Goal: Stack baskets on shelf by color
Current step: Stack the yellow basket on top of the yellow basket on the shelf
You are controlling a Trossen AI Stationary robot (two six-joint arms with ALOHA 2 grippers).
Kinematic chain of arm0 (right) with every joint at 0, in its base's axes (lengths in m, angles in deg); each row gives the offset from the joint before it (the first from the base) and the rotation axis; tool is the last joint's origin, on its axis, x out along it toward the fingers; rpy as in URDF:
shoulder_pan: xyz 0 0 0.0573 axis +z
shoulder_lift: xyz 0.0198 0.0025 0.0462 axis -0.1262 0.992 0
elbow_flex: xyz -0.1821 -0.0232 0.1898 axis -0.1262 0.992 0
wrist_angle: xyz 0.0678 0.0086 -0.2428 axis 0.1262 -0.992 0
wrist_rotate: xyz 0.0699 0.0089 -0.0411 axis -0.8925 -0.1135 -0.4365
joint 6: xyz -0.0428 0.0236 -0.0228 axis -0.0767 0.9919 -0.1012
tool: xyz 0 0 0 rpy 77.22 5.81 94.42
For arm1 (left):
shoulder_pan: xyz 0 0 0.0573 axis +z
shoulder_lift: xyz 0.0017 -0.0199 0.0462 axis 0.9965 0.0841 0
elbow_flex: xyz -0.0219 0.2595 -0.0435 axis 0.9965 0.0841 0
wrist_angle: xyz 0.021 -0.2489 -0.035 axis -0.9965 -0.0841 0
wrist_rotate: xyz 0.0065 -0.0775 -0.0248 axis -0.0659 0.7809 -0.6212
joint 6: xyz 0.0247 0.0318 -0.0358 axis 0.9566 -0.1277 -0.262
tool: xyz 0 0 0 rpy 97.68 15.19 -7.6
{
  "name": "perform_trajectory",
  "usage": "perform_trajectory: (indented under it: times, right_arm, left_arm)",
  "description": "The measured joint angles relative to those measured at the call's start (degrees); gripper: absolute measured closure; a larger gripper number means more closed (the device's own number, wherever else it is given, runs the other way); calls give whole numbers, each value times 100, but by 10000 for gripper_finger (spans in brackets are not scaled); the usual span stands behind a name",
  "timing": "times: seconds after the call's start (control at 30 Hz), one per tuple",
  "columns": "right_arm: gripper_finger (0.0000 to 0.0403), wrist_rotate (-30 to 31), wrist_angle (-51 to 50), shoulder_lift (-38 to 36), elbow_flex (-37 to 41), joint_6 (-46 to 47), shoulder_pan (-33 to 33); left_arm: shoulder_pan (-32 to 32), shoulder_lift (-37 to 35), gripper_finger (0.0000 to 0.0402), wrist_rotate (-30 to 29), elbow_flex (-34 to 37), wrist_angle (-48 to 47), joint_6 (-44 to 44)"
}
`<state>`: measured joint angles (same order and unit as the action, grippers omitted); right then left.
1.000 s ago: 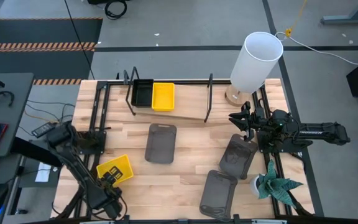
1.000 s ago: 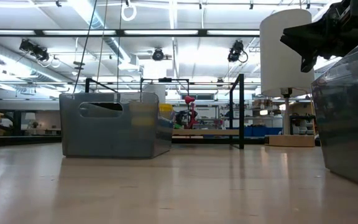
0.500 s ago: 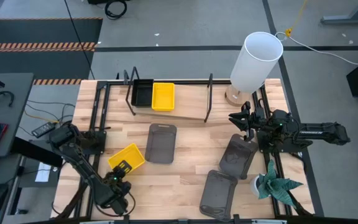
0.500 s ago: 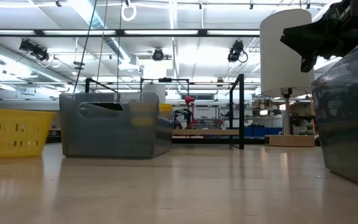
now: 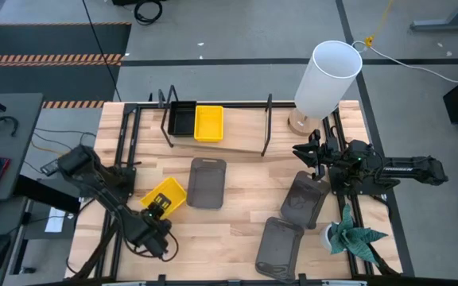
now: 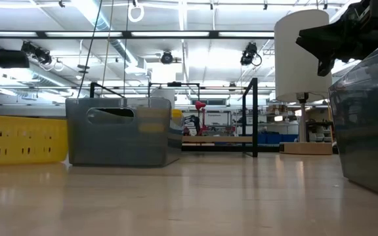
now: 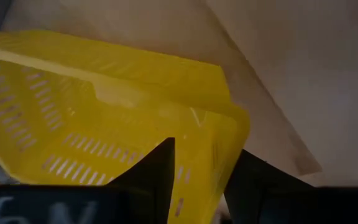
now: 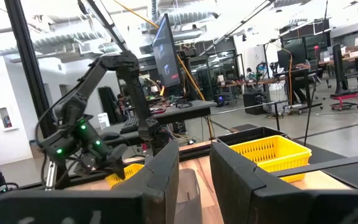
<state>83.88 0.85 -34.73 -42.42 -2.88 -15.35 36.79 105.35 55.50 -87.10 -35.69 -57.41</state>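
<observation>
My left gripper (image 5: 156, 211) is closing on a yellow basket (image 5: 164, 196) at the table's near left; the basket also shows in the low view (image 6: 18, 139). My right gripper (image 5: 308, 152) is open and empty above a dark grey basket (image 5: 304, 199) at the right. The shelf (image 5: 237, 137) stands at the far edge; a black basket (image 5: 183, 119) and a yellow basket (image 5: 208, 123) rest on it side by side. Two more dark grey baskets lie flat on the table, one at the middle (image 5: 205, 183) and one near the front (image 5: 279, 246). My left gripper is closing on the yellow basket at a side wall near a corner (image 7: 219, 155), one finger (image 7: 157, 177) inside and one (image 7: 257, 186) outside. The fingers come slanting from the near left. The basket sits level, its bottom on the table.
A tall white cylinder lamp (image 5: 328, 75) stands at the far right and a potted plant (image 5: 352, 238) at the near right. Free tabletop lies between the middle grey basket and the shelf, and along the near edge (image 5: 213, 254).
My left gripper has carried the yellow basket from the near left corner toward the far edge and the right, close to the middle grey basket. The basket has turned about and come level.
</observation>
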Motion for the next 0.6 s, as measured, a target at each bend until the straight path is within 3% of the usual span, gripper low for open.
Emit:
perform_trajectory:
  times: [0.4,0.6]
  right_arm:
    - [306,0,-2,0,-2,0,0]
    - [306,0,-2,0,-1,0,-2]
  left_arm:
    - [616,-1096,291,170,903,1151,344]
    - [1060,-1162,378,838,737,1158,333]
